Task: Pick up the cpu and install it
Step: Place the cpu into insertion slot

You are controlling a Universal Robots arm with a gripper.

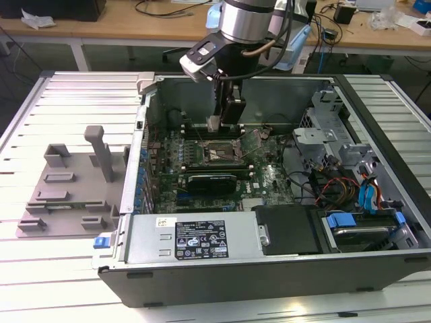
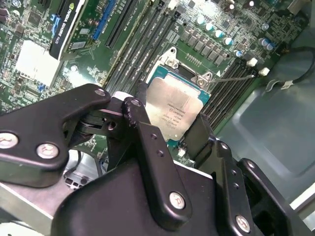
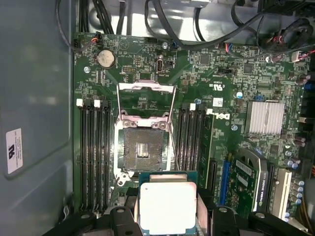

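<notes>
— So, gripping what at this point?
— Pinching the cpu by two opposite edges, with the gripper fingers pressing in from either side and the metal top facing up.
— And hanging where?
— Hovering inside the case, above the motherboard, close by the open socket near the board's middle. Not touching it yet. Hard telling how squarely overhead, judging from both wrist views.
— Anything blocking the way?
— Seemingly not, with the load frame standing flipped back toward the board's far edge.
— Doing this step well, then?
— Probably centring first between the two banks of memory slots. Holding the chip level. Matching its edges to the socket's edges before descending. Coming down straight and slowly, never dragging sideways across the pins.
— Worst risk?
— Likely landing a corner on the socket's rim, or settling tilted and bending pins. Also worth avoiding: pressing down instead of simply resting the chip in place.
</notes>
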